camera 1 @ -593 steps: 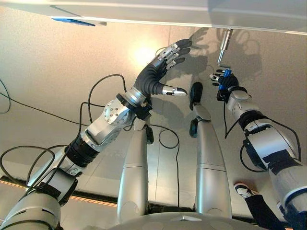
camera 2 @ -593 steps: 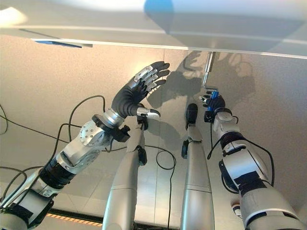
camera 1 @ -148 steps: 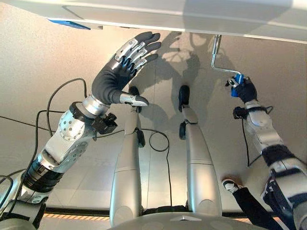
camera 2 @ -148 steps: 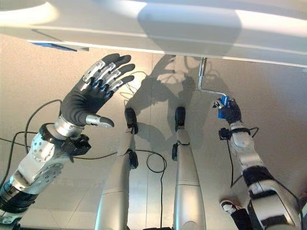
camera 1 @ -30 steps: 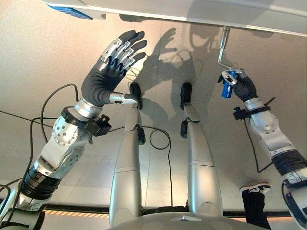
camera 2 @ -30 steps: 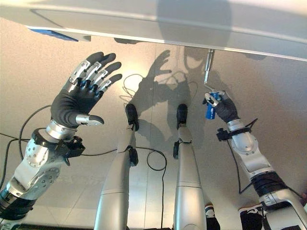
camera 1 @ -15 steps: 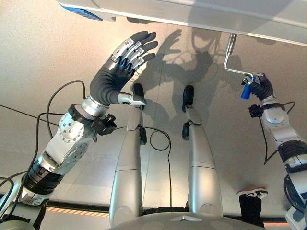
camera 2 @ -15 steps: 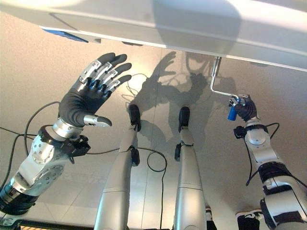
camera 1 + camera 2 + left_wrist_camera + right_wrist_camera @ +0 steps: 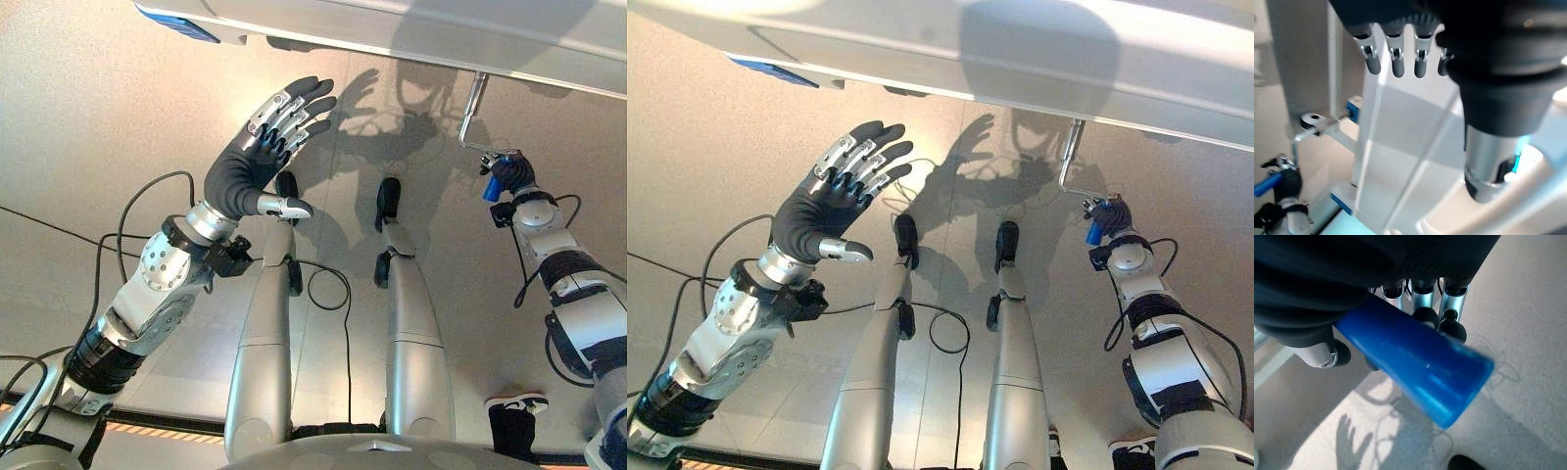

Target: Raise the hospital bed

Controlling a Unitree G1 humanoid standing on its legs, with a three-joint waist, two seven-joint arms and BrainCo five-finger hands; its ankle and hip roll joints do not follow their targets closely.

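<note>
You have the hospital bed's white frame (image 9: 411, 24) across the far edge. Your left hand (image 9: 257, 157) is raised below it with fingers spread wide, holding nothing. Your right hand (image 9: 510, 173) is curled round the blue handle (image 9: 1420, 364) of the silver crank (image 9: 474, 113) under the frame.

Ahead: the bed frame (image 9: 411, 29) bars our way forward.
Below the bed frame: open floor (image 9: 88, 147); our left hand (image 9: 260, 147) hangs spread there, touching nothing.
Under the bed frame's right part: the crank (image 9: 472, 122) hangs down, its blue handle (image 9: 492, 186) wrapped in our right hand (image 9: 509, 174).
</note>
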